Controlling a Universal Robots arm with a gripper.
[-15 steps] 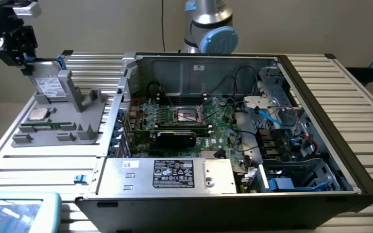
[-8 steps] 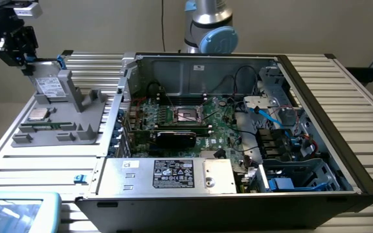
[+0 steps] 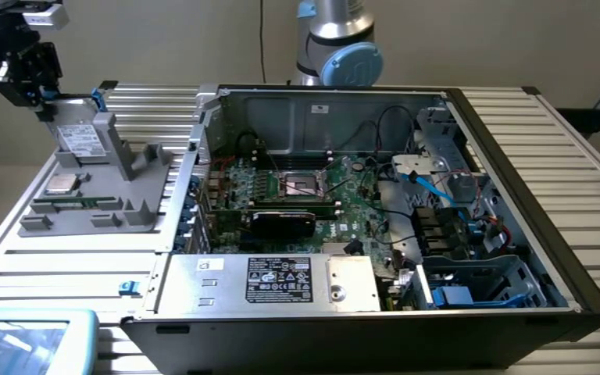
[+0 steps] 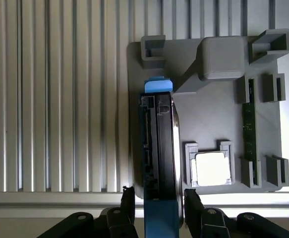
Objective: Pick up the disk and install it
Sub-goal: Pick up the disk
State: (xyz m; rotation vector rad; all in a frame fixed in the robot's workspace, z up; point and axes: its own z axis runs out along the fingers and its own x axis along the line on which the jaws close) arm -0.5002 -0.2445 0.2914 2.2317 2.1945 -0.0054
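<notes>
Your gripper (image 4: 158, 194) stands open, one finger either side of the disk (image 4: 159, 144) with a sliver of gap each way: straddling, not clamping. The disk sits on edge in the grey fixture (image 4: 208, 119), probably so its flat faces can be pinched. There's one disk, with one processor chip (image 4: 212, 168) beside it.

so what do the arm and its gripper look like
The arm is a silver-grey tube with a light blue round joint cap. The gripper is black, with two slim black fingers on jointed black links.
</notes>
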